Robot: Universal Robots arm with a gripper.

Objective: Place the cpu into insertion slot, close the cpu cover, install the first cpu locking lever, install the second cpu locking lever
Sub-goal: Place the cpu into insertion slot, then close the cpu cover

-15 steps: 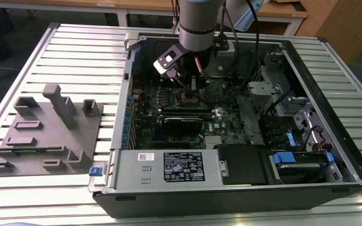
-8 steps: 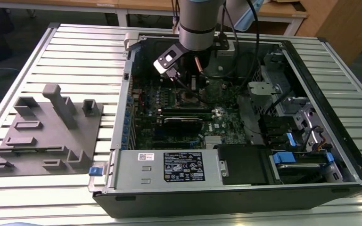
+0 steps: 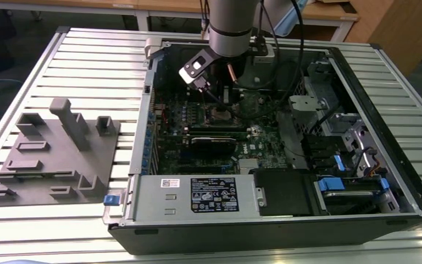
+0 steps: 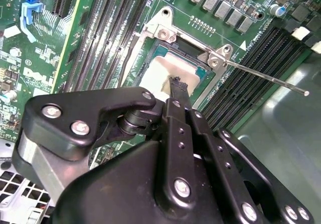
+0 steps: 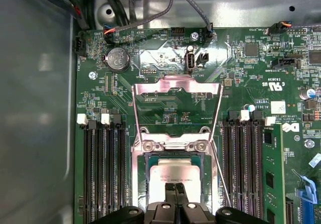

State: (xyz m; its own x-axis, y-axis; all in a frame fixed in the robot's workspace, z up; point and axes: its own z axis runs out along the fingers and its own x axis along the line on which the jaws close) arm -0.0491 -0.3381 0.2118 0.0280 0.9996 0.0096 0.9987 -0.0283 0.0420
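Here my black two-finger gripper (image 5: 175,189) had its fingers drawn together, the tips resting on the small dull silver-grey square cpu (image 5: 173,173). The cpu lay flat in the square black insertion slot (image 5: 149,159). The thin silver metal-frame cpu cover (image 5: 176,86) stood swung open, which, I judged, left the seat reachable.

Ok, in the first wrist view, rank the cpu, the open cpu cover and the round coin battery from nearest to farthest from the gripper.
Measured from the gripper:
1. cpu, lying flat right at the gripper's tip.
2. cpu cover, standing open just beyond the cpu.
3. coin battery, farthest, past the cover and off to one side.
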